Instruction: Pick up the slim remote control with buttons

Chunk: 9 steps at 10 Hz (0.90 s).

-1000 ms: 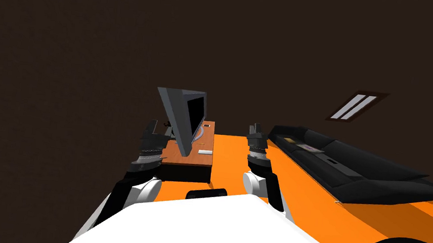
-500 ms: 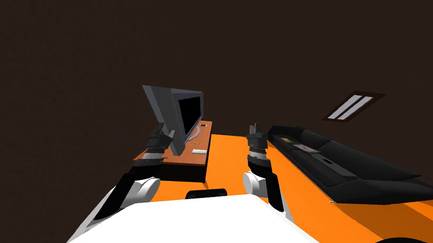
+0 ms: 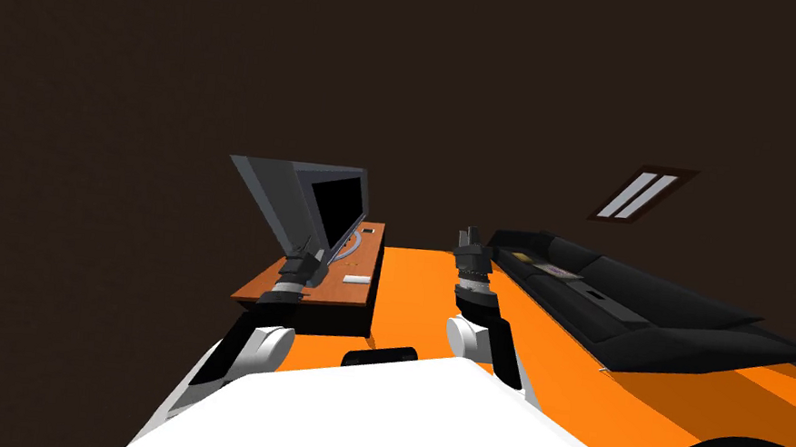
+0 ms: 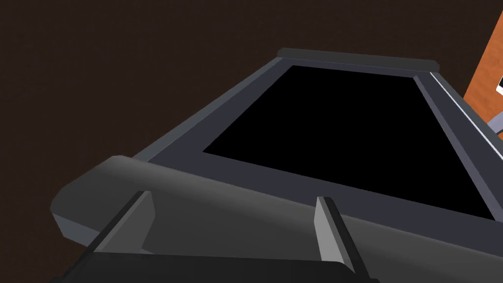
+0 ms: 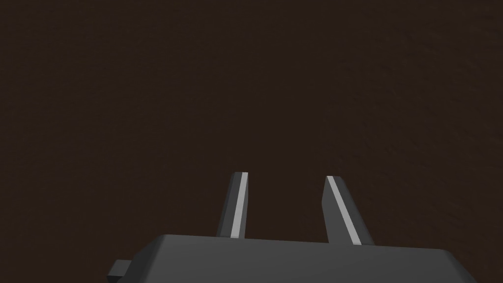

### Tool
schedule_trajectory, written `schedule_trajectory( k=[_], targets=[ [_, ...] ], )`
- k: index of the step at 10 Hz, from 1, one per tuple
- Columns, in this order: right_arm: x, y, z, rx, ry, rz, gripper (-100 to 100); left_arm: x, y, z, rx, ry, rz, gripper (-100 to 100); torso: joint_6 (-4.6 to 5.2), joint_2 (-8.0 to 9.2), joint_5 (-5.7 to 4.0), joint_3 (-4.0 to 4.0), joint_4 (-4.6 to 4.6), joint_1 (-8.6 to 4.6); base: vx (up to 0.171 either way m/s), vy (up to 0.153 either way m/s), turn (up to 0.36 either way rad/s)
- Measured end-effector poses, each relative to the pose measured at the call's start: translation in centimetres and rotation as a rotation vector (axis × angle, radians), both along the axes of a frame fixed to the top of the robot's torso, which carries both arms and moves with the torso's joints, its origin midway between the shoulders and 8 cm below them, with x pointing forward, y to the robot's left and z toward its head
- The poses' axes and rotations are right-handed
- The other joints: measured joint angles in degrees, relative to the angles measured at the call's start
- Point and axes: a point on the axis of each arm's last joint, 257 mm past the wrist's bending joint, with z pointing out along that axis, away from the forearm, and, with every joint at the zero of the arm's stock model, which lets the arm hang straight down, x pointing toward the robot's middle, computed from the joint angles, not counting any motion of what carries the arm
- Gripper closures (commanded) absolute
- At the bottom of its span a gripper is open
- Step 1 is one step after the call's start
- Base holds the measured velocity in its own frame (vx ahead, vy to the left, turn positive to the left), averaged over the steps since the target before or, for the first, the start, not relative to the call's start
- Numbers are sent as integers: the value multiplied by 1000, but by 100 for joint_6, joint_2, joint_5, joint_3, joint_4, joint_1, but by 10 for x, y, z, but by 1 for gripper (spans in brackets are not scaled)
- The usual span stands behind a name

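The left tool (image 4: 233, 196) hung with its two fingers spread wide and nothing between them, aimed at the near bezel of the grey television (image 4: 344, 137). Whether the fingers touched the casing could not be told. In the head view this tool (image 3: 309, 251) sat at the television's (image 3: 315, 208) near lower corner, above the reddish-brown wooden surface (image 3: 272, 284) that carried the set. The slim remote control (image 3: 354, 280), a pale bar, lay flat on that surface on the television's screen side, just beside the curved grey base and apart from the left tool. A second small pale item (image 3: 369, 229) rested on the surface beyond the television's far corner. The right tool (image 5: 286, 175) faced a dark brown wall, its fingers parted by a narrower gap and holding nothing. In the head view it (image 3: 469, 239) stood raised over the orange floor (image 3: 418, 282), between the television and a black sofa (image 3: 652, 314).
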Motion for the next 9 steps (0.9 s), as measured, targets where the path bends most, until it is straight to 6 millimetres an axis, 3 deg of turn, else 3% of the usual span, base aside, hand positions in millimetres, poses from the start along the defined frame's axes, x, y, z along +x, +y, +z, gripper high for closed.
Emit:
schedule_trajectory(
  k=[9],
  targets=[
    [0,0,0,0,0,0,0,23,34,-101,-8,309,54,-100,1,-14,5,-8,-3,20,34,-85,-27]
  ],
)
